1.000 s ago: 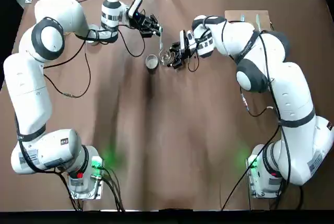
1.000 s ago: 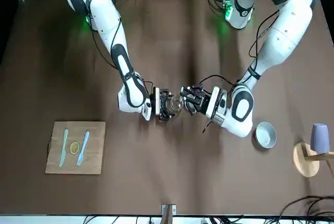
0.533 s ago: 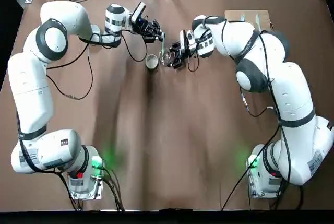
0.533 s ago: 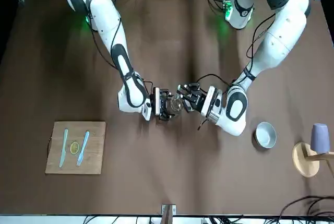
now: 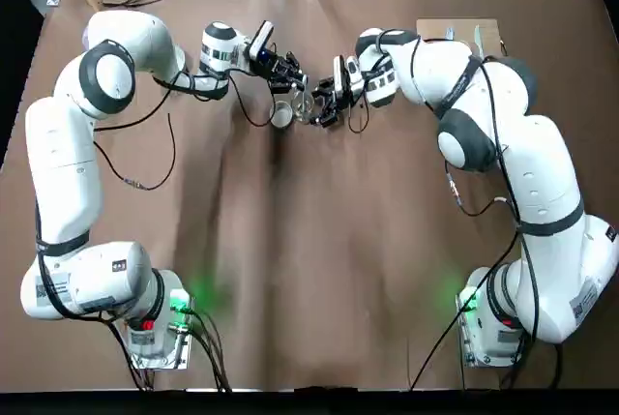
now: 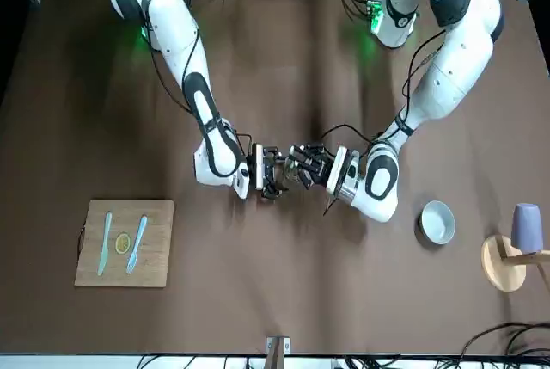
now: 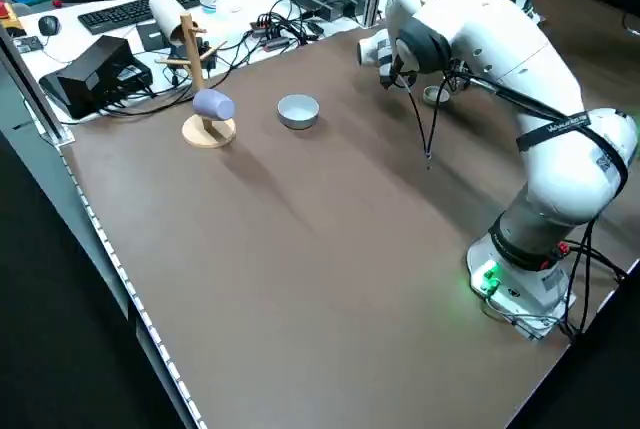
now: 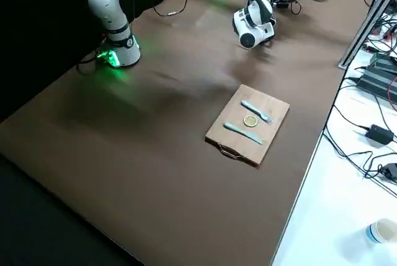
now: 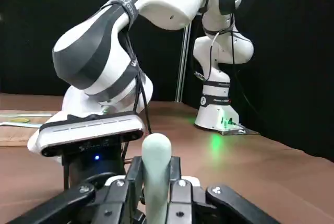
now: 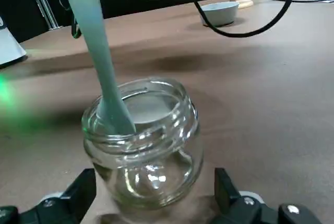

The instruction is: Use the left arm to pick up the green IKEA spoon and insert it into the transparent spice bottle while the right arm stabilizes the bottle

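Brown, softly creased covering [image 5: 319, 270] spreads beneath both arms, bordered by a white desk [image 7: 235, 11] with a black keyboard [image 7: 125, 15] and tangled cables. Clear, round and thick-rimmed, the glass spice bottle [image 10: 151, 166] is between the fingers of the right gripper [image 10: 156, 185]; whether they touch it, I cannot tell. Smooth, pale mint plastic forms the spoon [image 10: 102, 67], clamped in the left gripper [image 9: 155, 164], its lower end inside the bottle's mouth. A grained wooden board [image 6: 158, 270] carries bluish cutlery [image 6: 137, 244]. Lettering on the arms is too small to read.
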Robot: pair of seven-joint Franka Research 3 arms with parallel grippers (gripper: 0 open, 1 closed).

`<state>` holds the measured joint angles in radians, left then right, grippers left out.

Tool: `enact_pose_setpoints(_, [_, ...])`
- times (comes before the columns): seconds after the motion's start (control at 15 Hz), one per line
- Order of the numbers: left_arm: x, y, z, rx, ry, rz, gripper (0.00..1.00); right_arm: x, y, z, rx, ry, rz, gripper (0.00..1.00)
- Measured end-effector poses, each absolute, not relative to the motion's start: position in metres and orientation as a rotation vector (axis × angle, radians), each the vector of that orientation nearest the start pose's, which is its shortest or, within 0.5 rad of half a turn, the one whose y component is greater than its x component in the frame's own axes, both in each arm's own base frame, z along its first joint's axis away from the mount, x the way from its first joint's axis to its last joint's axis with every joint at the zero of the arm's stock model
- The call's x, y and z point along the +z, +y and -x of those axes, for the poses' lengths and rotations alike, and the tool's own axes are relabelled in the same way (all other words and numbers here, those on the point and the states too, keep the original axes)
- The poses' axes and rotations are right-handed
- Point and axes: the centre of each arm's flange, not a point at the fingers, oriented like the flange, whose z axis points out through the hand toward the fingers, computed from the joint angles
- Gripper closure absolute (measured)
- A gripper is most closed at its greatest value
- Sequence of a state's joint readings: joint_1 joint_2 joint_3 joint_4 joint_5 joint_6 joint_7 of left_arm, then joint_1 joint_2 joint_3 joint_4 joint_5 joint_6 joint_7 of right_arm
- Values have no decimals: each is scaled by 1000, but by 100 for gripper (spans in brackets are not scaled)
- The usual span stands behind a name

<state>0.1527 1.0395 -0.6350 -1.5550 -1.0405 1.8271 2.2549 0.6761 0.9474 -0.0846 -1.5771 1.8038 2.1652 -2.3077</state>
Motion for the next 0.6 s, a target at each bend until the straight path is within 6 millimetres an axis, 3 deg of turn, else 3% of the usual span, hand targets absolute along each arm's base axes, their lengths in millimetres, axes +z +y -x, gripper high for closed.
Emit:
enact_pose_setpoints(0.47, [148, -318, -585, 800, -1339, -953, 75, 81, 415, -538, -852, -1420, 1532, 0])
enact_pose_setpoints(0.6, [150, -316, -589, 803, -1356, -951, 67, 81, 415, -538, -852, -1420, 1532, 0])
